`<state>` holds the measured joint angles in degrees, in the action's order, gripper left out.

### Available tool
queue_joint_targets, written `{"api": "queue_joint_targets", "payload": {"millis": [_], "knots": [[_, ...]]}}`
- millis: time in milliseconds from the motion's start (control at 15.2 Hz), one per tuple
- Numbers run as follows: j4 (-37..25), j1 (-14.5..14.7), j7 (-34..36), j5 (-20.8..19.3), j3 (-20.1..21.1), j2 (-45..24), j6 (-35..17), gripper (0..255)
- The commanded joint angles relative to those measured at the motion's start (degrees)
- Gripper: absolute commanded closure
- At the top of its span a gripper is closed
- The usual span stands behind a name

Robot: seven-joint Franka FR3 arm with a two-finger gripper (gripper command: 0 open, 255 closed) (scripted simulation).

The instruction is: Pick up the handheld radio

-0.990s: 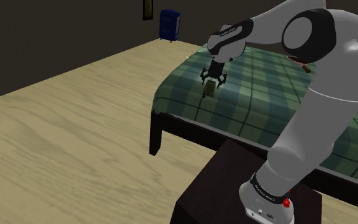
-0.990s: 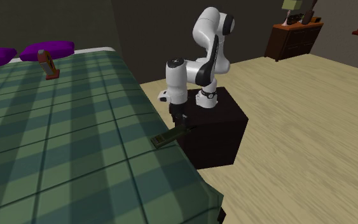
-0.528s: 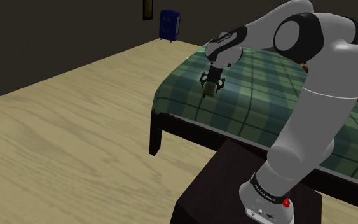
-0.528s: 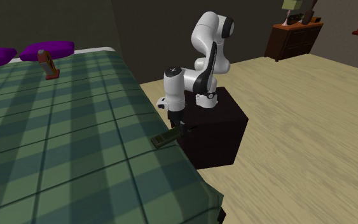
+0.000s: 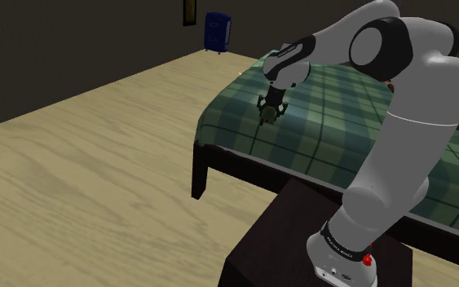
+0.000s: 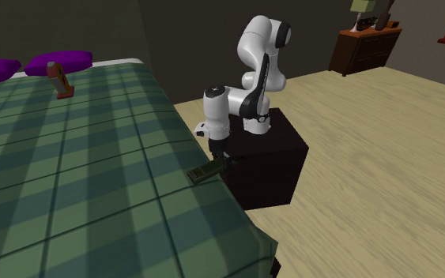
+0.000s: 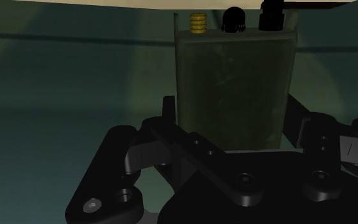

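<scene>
The handheld radio [image 7: 234, 89] is an olive-green slab with a yellow knob and black knobs at its far end. It lies flat on the green plaid bed [image 5: 333, 114], close to the bed's edge [image 6: 181, 134]. My black gripper [image 7: 231, 105] points down over it, and its fingers [image 7: 169, 108] press against the radio's two long sides. In the shoulder view the gripper [image 5: 268, 111] is low over the radio [image 5: 267, 118] near the bed's corner. In the second exterior view the radio [image 6: 205, 171] lies under the gripper [image 6: 219, 160].
The dark stand [image 6: 272, 154] is beside the bed. A red-brown object [image 6: 58, 80] and purple pillows [image 6: 58, 59] are at the bed's far end. A blue bin [image 5: 217, 31] stands by the far wall and a dresser [image 6: 367, 43] across the wooden floor [image 5: 81, 163].
The arm has lowered the gripper onto the radio, and the fingers have gone from wide apart to clasping its sides. The radio has not moved.
</scene>
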<state>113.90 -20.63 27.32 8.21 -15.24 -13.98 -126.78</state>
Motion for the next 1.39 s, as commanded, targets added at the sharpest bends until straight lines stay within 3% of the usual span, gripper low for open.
{"api": "queue_joint_targets", "payload": {"millis": [0,1320], "knots": [[0.03,0.01,0.01,0.02,0.02,-0.14,-0.08,255],[-5.52,0.40,1.91,-2.25,-0.53,5.00,10.33,255]]}}
